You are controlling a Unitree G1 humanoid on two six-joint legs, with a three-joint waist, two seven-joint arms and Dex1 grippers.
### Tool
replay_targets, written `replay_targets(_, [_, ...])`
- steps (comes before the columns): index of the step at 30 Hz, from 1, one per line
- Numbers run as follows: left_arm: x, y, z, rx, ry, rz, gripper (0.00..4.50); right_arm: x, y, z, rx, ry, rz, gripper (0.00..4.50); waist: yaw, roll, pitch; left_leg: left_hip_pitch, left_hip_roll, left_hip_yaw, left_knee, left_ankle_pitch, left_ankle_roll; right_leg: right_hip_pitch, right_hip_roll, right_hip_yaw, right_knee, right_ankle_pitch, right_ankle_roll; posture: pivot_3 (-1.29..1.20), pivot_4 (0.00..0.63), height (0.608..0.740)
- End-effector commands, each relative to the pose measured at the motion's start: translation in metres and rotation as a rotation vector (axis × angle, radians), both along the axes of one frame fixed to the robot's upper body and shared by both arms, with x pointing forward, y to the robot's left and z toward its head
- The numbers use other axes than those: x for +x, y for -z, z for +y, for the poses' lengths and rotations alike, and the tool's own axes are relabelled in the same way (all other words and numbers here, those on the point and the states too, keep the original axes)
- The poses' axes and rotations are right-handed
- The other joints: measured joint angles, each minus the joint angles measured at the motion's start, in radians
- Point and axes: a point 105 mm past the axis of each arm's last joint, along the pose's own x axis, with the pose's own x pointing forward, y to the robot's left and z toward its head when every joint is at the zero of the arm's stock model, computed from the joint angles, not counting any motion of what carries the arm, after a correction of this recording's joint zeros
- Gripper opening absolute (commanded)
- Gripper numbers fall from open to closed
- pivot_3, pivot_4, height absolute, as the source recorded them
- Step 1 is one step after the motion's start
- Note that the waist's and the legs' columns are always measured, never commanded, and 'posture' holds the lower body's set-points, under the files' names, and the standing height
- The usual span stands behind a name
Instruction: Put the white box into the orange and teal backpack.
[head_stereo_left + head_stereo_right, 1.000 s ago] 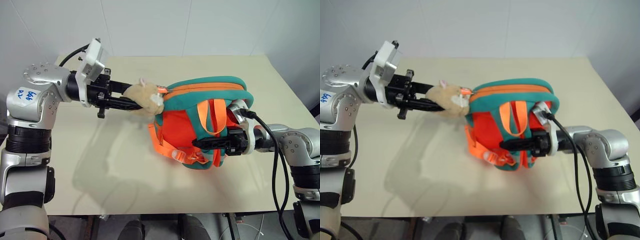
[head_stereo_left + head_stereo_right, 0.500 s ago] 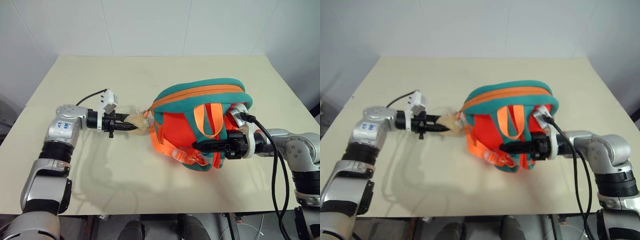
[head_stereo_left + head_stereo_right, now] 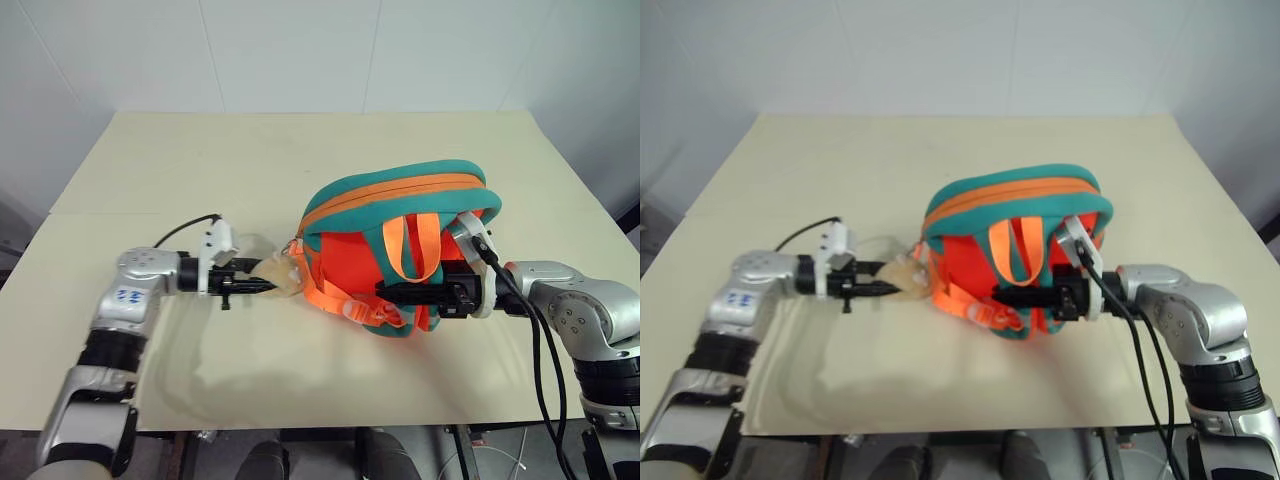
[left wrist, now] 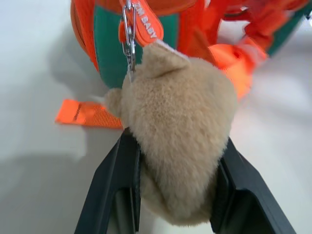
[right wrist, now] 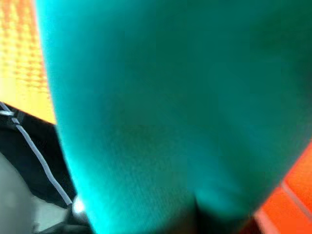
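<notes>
The orange and teal backpack [image 3: 352,255] lies on the table with its orange straps facing me and its zipper edge on top. A tan plush bear [image 3: 277,275] hangs from it by a metal clip. My left gripper [image 3: 262,286] is shut on that bear, low over the table just left of the backpack; the left wrist view has the bear [image 4: 180,141] squeezed between both black fingers [image 4: 119,180]. My right gripper [image 3: 388,292] reaches in from the right across the backpack's lower front among the straps. The white box is out of view.
The beige table [image 3: 200,160] stretches wide to the left and behind the backpack, ending at white walls. Its front edge runs just below my arms. A black cable [image 3: 545,350] hangs from my right wrist.
My left gripper has come down to the table with the bear in it. The backpack has sunk lower and settled on the table. My right hand stayed in place.
</notes>
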Motion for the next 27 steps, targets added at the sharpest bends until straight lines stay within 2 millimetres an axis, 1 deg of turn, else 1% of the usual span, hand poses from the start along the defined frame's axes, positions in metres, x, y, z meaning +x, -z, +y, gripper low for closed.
replay_targets(1, [-0.024, -0.019, 0.000, -0.024, 0.046, -0.029, 2.61, -0.003, -0.024, -0.006, 0.037, 0.021, -0.124, 2.54, 0.002, 0.000, 0.000, 0.000, 0.000, 0.000, 0.000, 0.000, 0.000, 0.000, 0.000, 0.000, 0.000, 0.000, 0.000, 0.00, 0.150, 0.740])
replay_targets(3, [-0.037, -0.023, -0.001, -0.032, 0.067, -0.046, 3.30, -0.008, -0.030, -0.010, 0.031, 0.011, -0.130, 3.25, 0.003, 0.000, 0.000, 0.000, 0.000, 0.000, 0.000, 0.000, 0.000, 0.000, -0.001, 0.000, -0.001, 0.000, 0.000, 0.00, 0.150, 0.740])
replay_targets(5, [-0.041, -0.021, 0.004, 0.006, 0.042, -0.035, 3.92, -0.011, -0.030, -0.015, -0.005, 0.021, -0.156, 3.95, 0.004, 0.000, 0.000, 0.000, 0.000, 0.000, -0.001, 0.000, 0.000, 0.000, -0.001, 0.000, -0.001, 0.000, 0.000, 0.00, 0.150, 0.740])
replay_targets(7, [-0.043, -0.020, 0.009, 0.024, 0.018, -0.020, 4.48, -0.011, -0.028, -0.021, -0.054, 0.043, -0.200, 4.50, 0.008, 0.000, 0.000, 0.000, 0.000, -0.001, -0.001, 0.000, 0.000, 0.001, -0.001, -0.001, -0.002, 0.000, 0.000, 0.00, 0.150, 0.740])
replay_targets(9, [-0.047, -0.024, 0.012, 0.021, 0.013, -0.024, 4.48, -0.011, -0.023, -0.032, -0.136, 0.062, -0.254, 4.50, 0.009, 0.000, 0.000, 0.000, -0.001, -0.001, -0.001, -0.001, 0.001, 0.001, -0.001, -0.001, -0.002, 0.000, 0.000, 0.00, 0.150, 0.740])
replay_targets(11, [-0.052, -0.025, 0.013, 0.019, 0.012, -0.029, 4.48, -0.008, -0.024, -0.043, -0.141, 0.118, -0.274, 4.50, 0.007, 0.000, 0.000, 0.000, -0.001, -0.001, -0.001, -0.001, 0.001, 0.002, -0.001, -0.001, -0.003, 0.000, 0.000, 0.00, 0.150, 0.740])
replay_targets(12, [-0.055, -0.023, 0.014, 0.019, 0.011, -0.026, 4.48, -0.005, -0.026, -0.048, -0.133, 0.152, -0.285, 4.50, 0.006, 0.000, 0.000, 0.000, -0.001, 0.000, -0.001, -0.001, 0.002, 0.002, -0.001, -0.001, -0.003, 0.000, 0.000, 0.00, 0.150, 0.740])
replay_targets(14, [-0.059, -0.016, 0.019, 0.013, -0.010, -0.015, 4.48, 0.000, -0.022, -0.062, -0.149, 0.217, -0.301, 4.50, 0.004, 0.000, 0.000, 0.000, -0.001, 0.000, -0.001, -0.002, 0.003, 0.002, -0.001, 0.000, -0.004, 0.000, 0.000, 0.00, 0.150, 0.740])
replay_targets(18, [-0.063, -0.007, 0.020, 0.007, -0.017, -0.014, 4.48, 0.004, -0.017, -0.077, -0.166, 0.273, -0.315, 4.50, 0.003, 0.000, 0.000, 0.001, 0.000, 0.001, -0.001, -0.002, 0.003, 0.002, -0.001, 0.000, -0.003, 0.000, 0.000, 0.00, 0.150, 0.740])
replay_targets(20, [-0.065, -0.009, 0.016, -0.032, -0.012, -0.024, 4.48, 0.005, -0.014, -0.086, -0.180, 0.293, -0.318, 4.50, 0.004, 0.000, 0.000, 0.001, 0.000, 0.001, -0.001, -0.002, 0.003, 0.002, -0.001, 0.000, -0.004, 0.000, -0.001, 0.00, 0.150, 0.740])
replay_targets(23, [-0.067, -0.017, 0.010, -0.088, -0.006, -0.076, 4.48, 0.006, -0.015, -0.102, -0.218, 0.323, -0.385, 4.50, 0.008, 0.000, 0.000, 0.001, -0.001, 0.001, -0.001, -0.002, 0.003, 0.003, -0.001, 0.000, -0.007, 0.000, -0.001, 0.00, 0.150, 0.740])
replay_targets(27, [-0.069, -0.028, 0.012, -0.133, -0.016, -0.129, 4.48, 0.000, -0.014, -0.120, -0.261, 0.317, -0.412, 4.50, 0.006, 0.000, 0.000, 0.002, 0.000, 0.001, -0.001, -0.002, 0.003, 0.003, -0.001, 0.000, -0.007, 0.000, 0.000, 0.00, 0.150, 0.740])
